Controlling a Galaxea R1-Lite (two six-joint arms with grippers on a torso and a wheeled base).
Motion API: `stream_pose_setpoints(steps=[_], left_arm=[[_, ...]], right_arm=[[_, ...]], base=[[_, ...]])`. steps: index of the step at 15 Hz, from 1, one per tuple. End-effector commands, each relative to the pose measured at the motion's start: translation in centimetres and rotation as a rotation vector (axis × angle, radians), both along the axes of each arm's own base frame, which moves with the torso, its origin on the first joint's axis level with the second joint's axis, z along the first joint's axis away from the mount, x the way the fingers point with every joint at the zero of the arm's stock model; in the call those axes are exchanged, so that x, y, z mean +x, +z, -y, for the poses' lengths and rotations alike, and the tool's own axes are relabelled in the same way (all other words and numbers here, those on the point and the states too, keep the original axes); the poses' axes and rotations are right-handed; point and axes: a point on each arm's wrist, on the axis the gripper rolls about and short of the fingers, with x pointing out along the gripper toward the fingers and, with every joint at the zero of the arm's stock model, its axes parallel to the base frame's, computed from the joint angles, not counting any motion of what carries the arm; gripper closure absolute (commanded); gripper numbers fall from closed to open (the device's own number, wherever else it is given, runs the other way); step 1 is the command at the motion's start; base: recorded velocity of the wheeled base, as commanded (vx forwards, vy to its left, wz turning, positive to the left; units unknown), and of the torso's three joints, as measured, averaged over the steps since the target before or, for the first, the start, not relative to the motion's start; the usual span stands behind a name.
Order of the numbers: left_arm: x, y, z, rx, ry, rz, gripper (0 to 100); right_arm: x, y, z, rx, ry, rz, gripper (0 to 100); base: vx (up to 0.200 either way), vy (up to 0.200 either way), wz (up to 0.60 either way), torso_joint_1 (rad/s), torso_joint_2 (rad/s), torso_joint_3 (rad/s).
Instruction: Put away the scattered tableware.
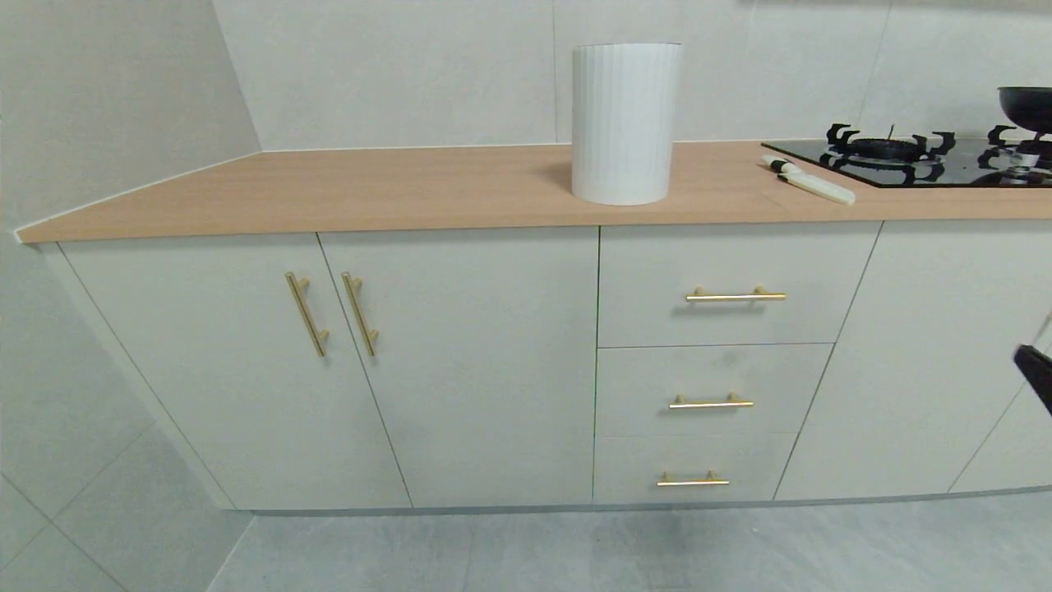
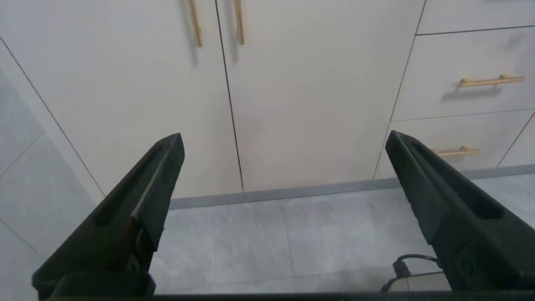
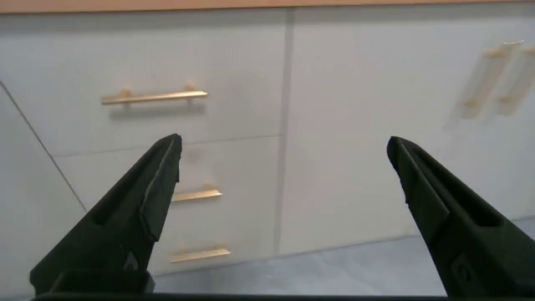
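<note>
Head view: a cream-coloured knife is lying flat on the wooden table, just beside the near corner of the gas hob. A ribbed white container is standing upright on the table, well to the left of the knife. A black pan is sitting on the hob's far burner. Left wrist view: the left jaws are gaping wide and empty, facing the cupboard doors and the floor. Right wrist view: the right jaws are likewise spread wide, holding nothing, facing the drawers.
</note>
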Motion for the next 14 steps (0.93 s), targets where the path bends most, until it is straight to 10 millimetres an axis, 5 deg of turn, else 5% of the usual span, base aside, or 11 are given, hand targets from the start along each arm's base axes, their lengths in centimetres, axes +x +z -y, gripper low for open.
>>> stream_pose_setpoints(steps=[1,3,9,14], left_arm=[[0.0,0.0,0.0,0.000,0.000,0.000,0],[0.0,0.0,0.0,0.000,0.000,-0.001,0],[0.0,0.0,0.0,0.000,0.000,-0.001,0],[0.0,0.0,0.0,0.000,0.000,0.000,0]], right_arm=[[-10.6,1.5,1.7,-0.044,-0.039,0.119,0],[-15.0,1.7,2.2,-0.044,-0.050,0.114,0],[-18.8,-1.6,1.4,-0.107,-0.093,0.203,0],[-16.5,-4.7,1.1,-0.059,0.084,0.103,0]], base=[[0.000,0.000,0.00,0.000,0.00,0.000],[0.000,0.000,0.00,0.000,0.00,0.000],[0.000,0.000,0.00,0.000,0.00,0.000],[0.000,0.000,0.00,0.000,0.00,0.000]])
